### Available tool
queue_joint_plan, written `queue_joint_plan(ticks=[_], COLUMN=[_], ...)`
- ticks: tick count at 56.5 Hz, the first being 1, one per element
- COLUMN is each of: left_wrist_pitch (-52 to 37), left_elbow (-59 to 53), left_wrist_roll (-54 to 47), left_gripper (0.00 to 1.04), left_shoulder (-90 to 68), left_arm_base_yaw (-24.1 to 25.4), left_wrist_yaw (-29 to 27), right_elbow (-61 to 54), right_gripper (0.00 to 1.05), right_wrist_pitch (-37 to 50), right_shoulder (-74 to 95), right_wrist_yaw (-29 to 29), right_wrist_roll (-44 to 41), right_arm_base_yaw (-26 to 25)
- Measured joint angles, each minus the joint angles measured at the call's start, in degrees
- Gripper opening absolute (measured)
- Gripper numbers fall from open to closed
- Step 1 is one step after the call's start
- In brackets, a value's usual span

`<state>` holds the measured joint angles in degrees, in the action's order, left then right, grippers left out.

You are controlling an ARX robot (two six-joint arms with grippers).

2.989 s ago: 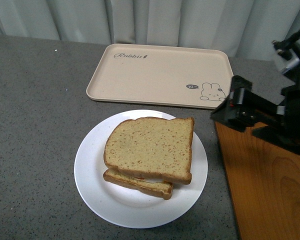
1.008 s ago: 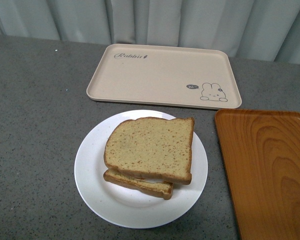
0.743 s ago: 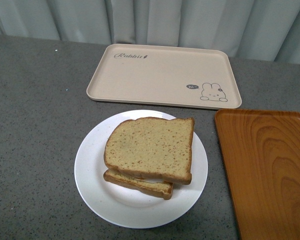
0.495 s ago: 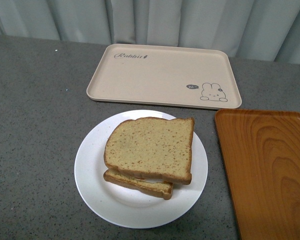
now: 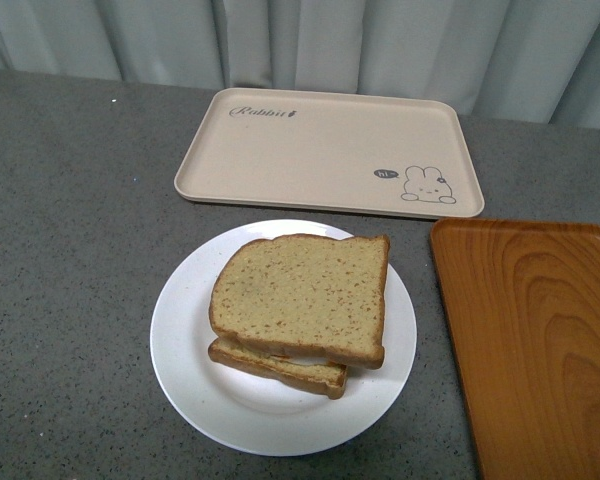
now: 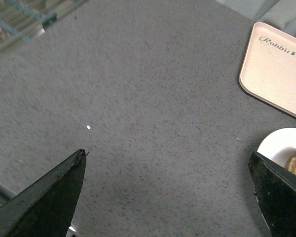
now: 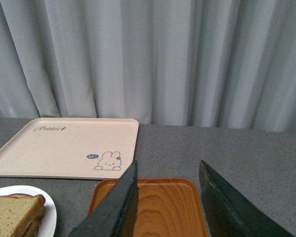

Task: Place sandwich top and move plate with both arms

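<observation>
While you are checking the front view, you are seeing the sandwich top (image 5: 300,295) lying flat on a lower slice (image 5: 285,370) of bread, with the lower slice's near edge sticking out from under it. Both slices are sitting on the plate (image 5: 185,345), and bare white rim is showing most of the way round them. The plate is resting on the grey table (image 5: 70,250), just in front of the beige rabbit-print tray (image 5: 320,140) without touching it. It is also sitting just beside the orange wood-grain tray (image 5: 530,340) on the robot's right, with a narrow strip of table separating the two. A pale curtain (image 5: 380,40) is hanging behind the table. The left gripper (image 6: 166,154) is hovering over bare tabletop on the plate's left side, its jaws spread wide and gripping nothing. In its wrist view you are catching only an edge of the plate, a sliver of bread and a corner of the beige tray. The right gripper (image 7: 168,164) is pointing across the orange tray toward the curtain, its jaws parted and empty. Wood grain is showing through the gap between its fingers, while the plate and sandwich are sitting off to the robot's left of that tray.
</observation>
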<state>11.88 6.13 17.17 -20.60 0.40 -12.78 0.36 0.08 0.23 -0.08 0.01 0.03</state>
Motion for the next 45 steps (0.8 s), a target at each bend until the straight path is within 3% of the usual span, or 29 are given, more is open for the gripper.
queue_joint_plan(ticks=[7,11,17,27,45], left_wrist_pitch=[-10.08,-19.56,-28.33,-38.23,-45.83], left_elbow=[1.81,3.69,4.70,8.02,14.27], left_wrist_roll=[6.27,10.75,12.44,16.46,23.28], left_gripper=[0.98,0.98,0.98,0.98,0.98], left_shoulder=[-13.51,-27.15,-40.15,-57.75,-76.83], left_arm_base_yaw=[2.97,4.22,3.87,2.80,0.98], left_wrist_yaw=[5.86,11.98,12.63,14.69,18.80], right_elbow=[0.00,0.00,0.00,0.00,0.00], right_gripper=[0.62,0.78,0.97,0.96,0.96], right_wrist_pitch=[0.02,0.02,0.00,0.00,0.00], right_shoulder=[0.00,0.00,0.00,0.00,0.00], right_wrist_yaw=[-0.02,0.00,0.00,0.00,0.00], right_wrist_roll=[0.00,0.00,0.00,0.02,0.02], right_arm_base_yaw=[0.00,0.00,0.00,0.00,0.00])
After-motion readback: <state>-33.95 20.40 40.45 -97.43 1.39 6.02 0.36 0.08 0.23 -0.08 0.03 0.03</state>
